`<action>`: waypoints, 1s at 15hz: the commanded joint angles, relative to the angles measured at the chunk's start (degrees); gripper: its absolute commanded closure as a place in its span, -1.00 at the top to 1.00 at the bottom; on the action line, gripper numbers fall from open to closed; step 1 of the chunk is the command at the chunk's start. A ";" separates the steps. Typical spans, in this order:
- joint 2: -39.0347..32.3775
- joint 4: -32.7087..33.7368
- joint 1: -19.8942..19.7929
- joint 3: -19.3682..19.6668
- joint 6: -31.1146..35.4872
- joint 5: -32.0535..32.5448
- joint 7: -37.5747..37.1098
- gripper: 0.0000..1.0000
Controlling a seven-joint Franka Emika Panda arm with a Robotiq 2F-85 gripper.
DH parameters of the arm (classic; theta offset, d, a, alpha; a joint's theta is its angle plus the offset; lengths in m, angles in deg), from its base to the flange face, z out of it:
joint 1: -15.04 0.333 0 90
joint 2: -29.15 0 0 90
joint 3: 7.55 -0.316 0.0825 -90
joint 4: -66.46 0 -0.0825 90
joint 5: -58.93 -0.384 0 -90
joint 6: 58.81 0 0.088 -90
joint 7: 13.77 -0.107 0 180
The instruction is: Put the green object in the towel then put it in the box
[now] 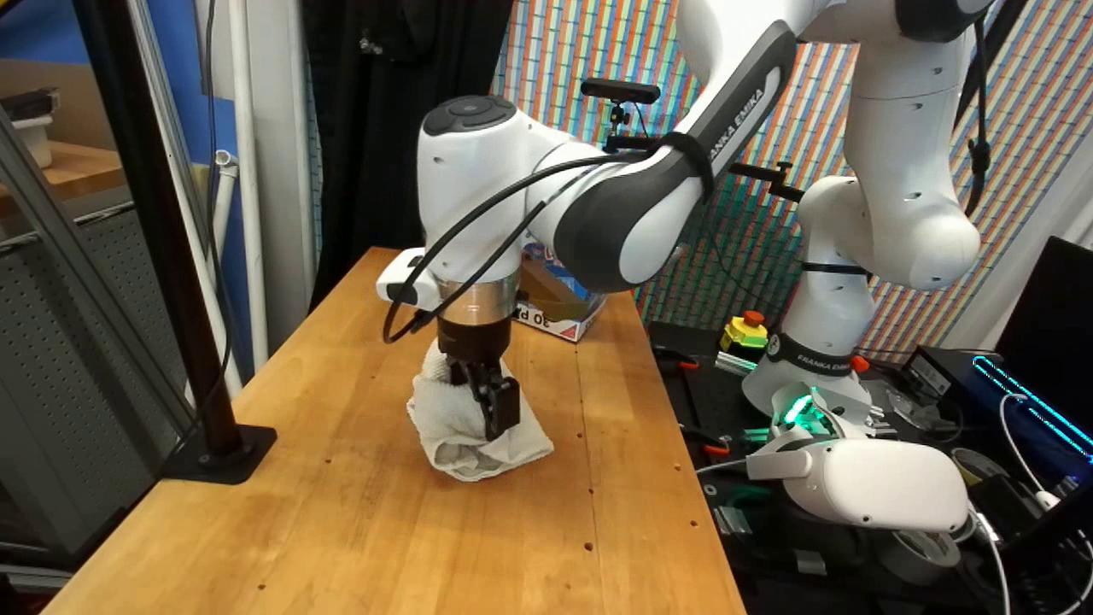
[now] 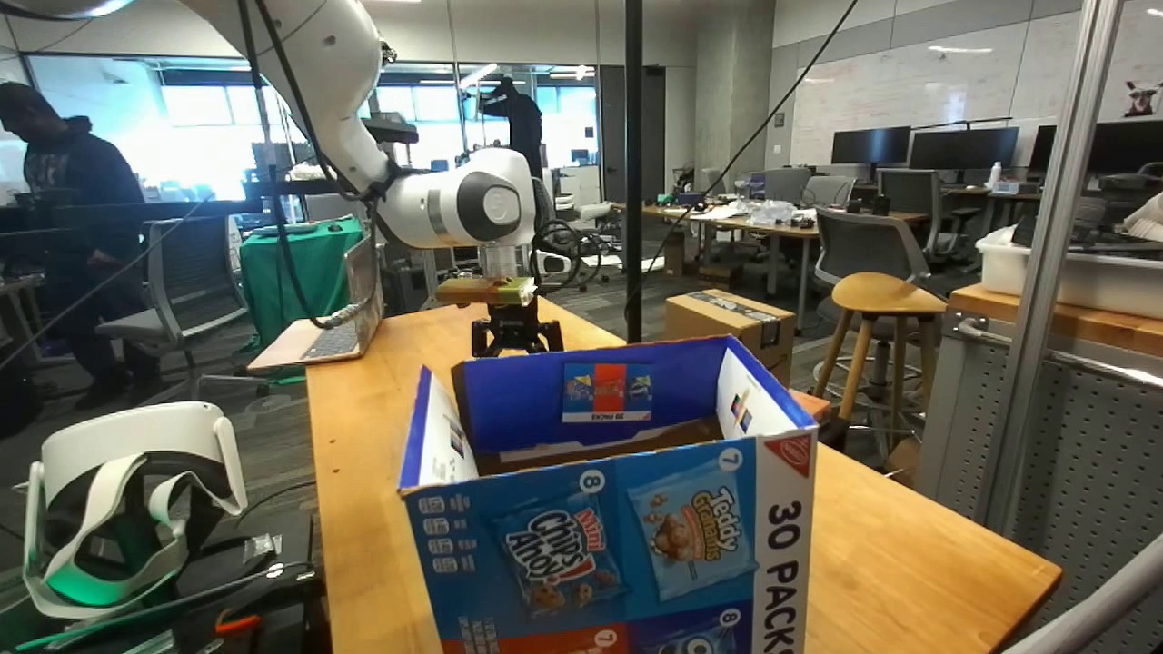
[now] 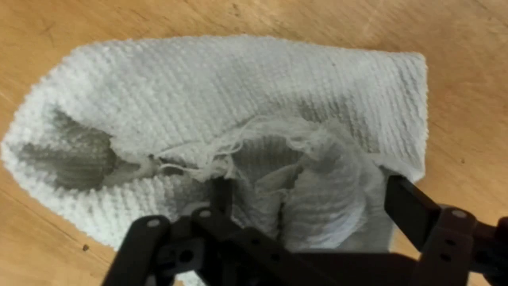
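Observation:
A white ribbed towel point(image 1: 457, 431) lies folded and bunched on the wooden table. It fills much of the wrist view point(image 3: 190, 91), with frayed edges and hollows between its folds. My gripper point(image 1: 485, 406) points down over the towel. In the wrist view the gripper point(image 3: 313, 194) is open, its fingers wide apart on either side of a raised towel fold. I cannot tell whether the fingers touch the cloth. The open snack box point(image 2: 581, 536) stands on the table; it also shows behind the arm point(image 1: 559, 323). No green object shows on the table or towel; it is hidden or out of view.
A black post with a base plate point(image 1: 220, 453) stands at the table's edge. A laptop point(image 2: 341, 336) sits at the table's edge in an exterior view. A white headset point(image 1: 879, 483) lies beside the table. The box's walls stand high around its opening.

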State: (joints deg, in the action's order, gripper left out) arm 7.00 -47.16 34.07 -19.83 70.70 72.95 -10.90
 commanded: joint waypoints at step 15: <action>34.33 -27.12 -3.03 -1.10 15.14 -10.46 2.21 1.00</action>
State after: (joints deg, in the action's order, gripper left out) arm 37.46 -71.02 31.09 -20.70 82.88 64.15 -9.60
